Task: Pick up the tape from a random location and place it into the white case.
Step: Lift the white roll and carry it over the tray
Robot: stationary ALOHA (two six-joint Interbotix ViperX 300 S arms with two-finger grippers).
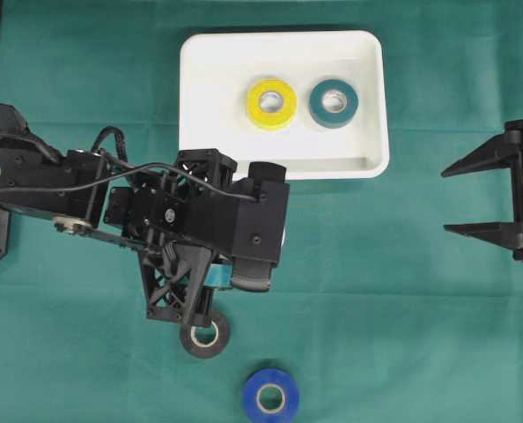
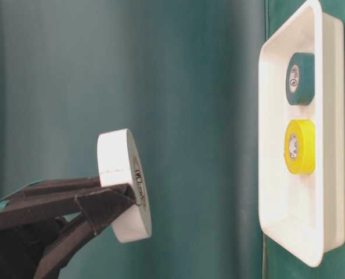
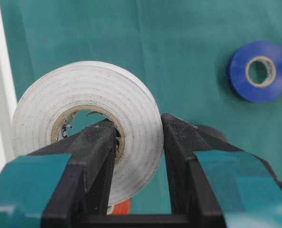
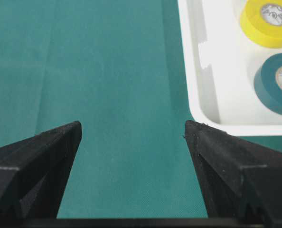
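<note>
left gripper (image 3: pixel 140 156): jaws clamped through white tape (image 3: pixel 86 126) wall.
right gripper (image 4: pixel 131 142): jaws wide, empty.
risk: you may clip white case (image 1: pixel 371 163) rim at 1 o'clock; roll slips.

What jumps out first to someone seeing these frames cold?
The left gripper shut on a white roll of tape, one finger through its core, held above the green cloth. Next, the shallow white plastic case at the top of the overhead view, with a yellow roll and a teal roll lying side by side inside. A blue roll and a black roll lie loose on the cloth near the bottom edge.
</note>
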